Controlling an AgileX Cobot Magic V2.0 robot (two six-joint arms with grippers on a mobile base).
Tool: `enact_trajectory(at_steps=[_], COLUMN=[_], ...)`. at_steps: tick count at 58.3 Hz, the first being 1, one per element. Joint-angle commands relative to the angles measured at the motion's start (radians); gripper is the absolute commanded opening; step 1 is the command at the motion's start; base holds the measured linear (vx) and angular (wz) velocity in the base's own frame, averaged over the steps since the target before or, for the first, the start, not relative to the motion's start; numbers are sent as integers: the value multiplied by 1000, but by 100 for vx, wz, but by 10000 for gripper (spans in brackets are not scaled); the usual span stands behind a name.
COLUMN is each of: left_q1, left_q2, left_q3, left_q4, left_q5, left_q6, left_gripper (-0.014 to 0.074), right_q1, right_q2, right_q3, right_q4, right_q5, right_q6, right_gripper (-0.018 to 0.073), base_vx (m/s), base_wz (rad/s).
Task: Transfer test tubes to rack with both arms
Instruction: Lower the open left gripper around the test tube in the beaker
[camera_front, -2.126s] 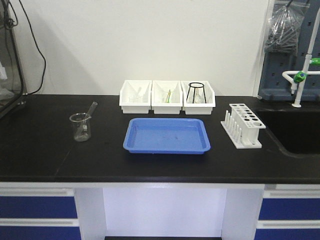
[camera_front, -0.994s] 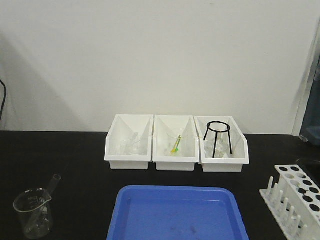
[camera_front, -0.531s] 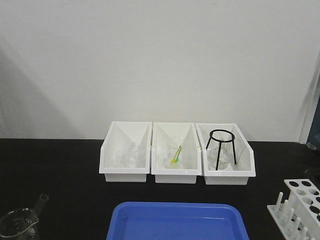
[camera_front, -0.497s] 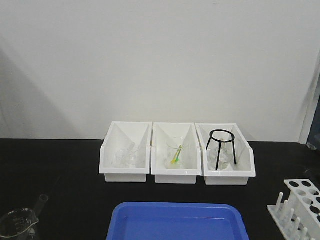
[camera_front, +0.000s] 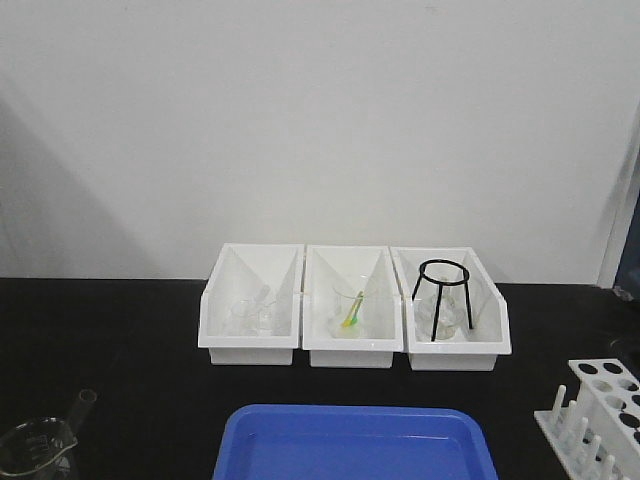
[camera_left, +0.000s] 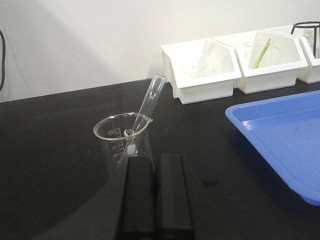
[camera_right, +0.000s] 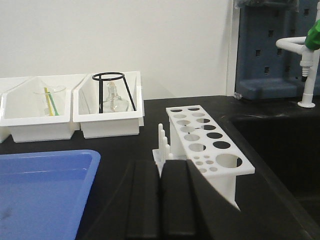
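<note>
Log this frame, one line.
left claw: shut, empty, facing beaker | test tube: leaning in beaker | right claw: shut, empty, facing rack | rack: visible holes empty

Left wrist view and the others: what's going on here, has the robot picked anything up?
Nothing is being handled yet. One test tube leans in the beaker, just ahead of the left tool, which is shut and empty. The right tool, also shut and empty, points at the rack; no tube shows in its holes. The blue tray lies on the counter between beaker and rack.
</note>
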Motion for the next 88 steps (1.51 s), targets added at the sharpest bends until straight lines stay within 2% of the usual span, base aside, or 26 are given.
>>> enact_trajectory(at_steps=[1,18,31,36,40,45,51,59,68,76,88], left_q1=[2,2,2,2,2,2,2,2,2,2,2], left_q2=[-9,-9,-9,-9,-9,15,100,304,539,715,809], left_q3=[26,20,17,5,-35,-135,-280,-516,-719,-822,-860], left_q4=[-4,-4,-5,-22,-77,-131,-127,-127,-127,-127,-128], left_q5=[-89,-167,-465,-533,-521,-483,-417,-321,-280,-304,-322], left_q6=[-7,-7,-9,-43,-75,-64,6,90,99,99,98], left_gripper=[-20,-20,-20,-20,-20,-20,-20,-20,-20,-20,-18], right_q1=[1,1,1,1,1,1,1,2,2,2,2], right_q2=[-7,-7,-7,-7,-6,16,98,267,475,623,723], right_q3=[10,10,8,-18,-70,-177,-338,-546,-723,-799,-806], right_q4=[-5,-5,-5,-5,-5,-8,-44,-106,-116,-115,-114], right_q5=[-84,-134,-320,-364,-350,-313,-271,-257,-258,-260,-239], right_q6=[-6,-6,-10,-10,-10,-15,-31,-55,-55,-55,-55], right_gripper=[-8,-8,-8,-8,-8,-8,-8,-8,-8,-8,-8], base_vx=[0,0,0,0,0,0,0,0,0,0,0], base_wz=[0,0,0,0,0,0,0,0,0,0,0])
